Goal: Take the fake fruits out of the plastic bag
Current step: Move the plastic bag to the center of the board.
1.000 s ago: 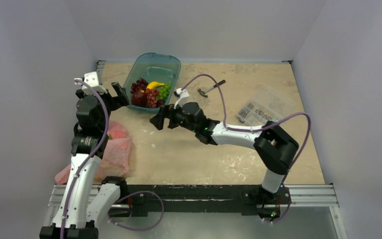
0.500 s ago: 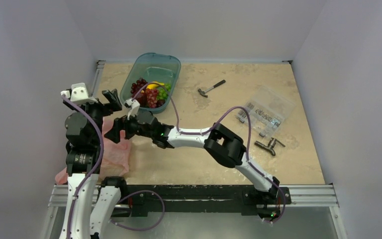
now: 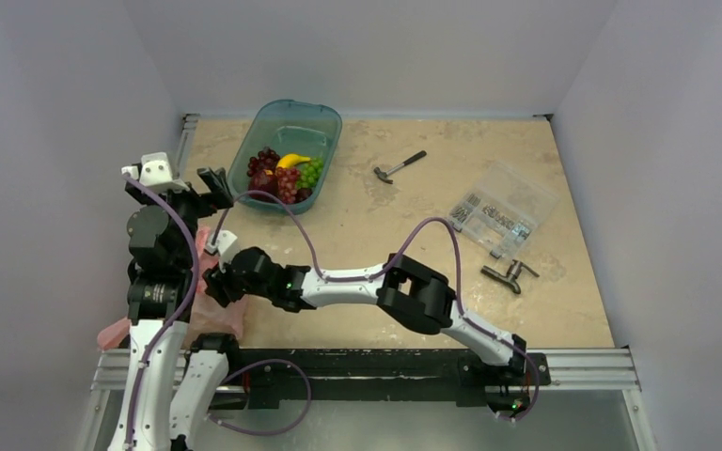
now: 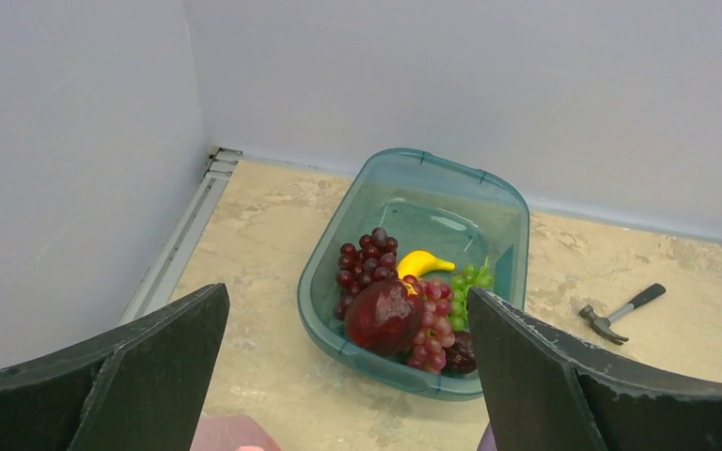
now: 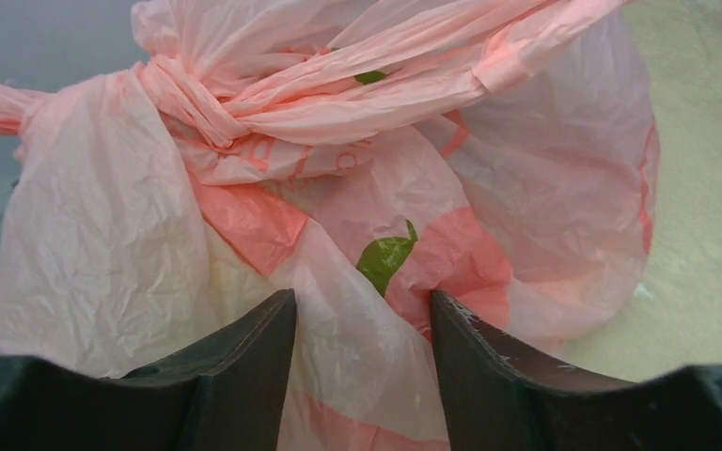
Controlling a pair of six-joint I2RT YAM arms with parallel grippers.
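- Left pincer (image 4: 346, 305): jaws wide apart, nothing between them.
- Pink bag (image 5: 338, 188): at 8 o'clock on the desk (image 3: 357, 244).
- Right pincer (image 5: 362, 305): jaws astride a bag fold; cannot tell if clamped.
- Tray (image 3: 324, 117), 11 o'clock: grapes (image 4: 367, 258) and banana (image 4: 418, 263) inside.
- Hammer (image 3: 398, 167), 12 o'clock.

We record the plastic bag (image 5: 357, 188) as pale translucent pink with deeper salmon patches and a green leaf shape (image 5: 385, 261) showing through. The tray (image 4: 503, 202) is teal and holds dark red grapes (image 4: 362, 258), green grapes (image 4: 470, 280) and a yellow banana (image 4: 420, 263). The worktop (image 3: 385, 225) is mottled beige.
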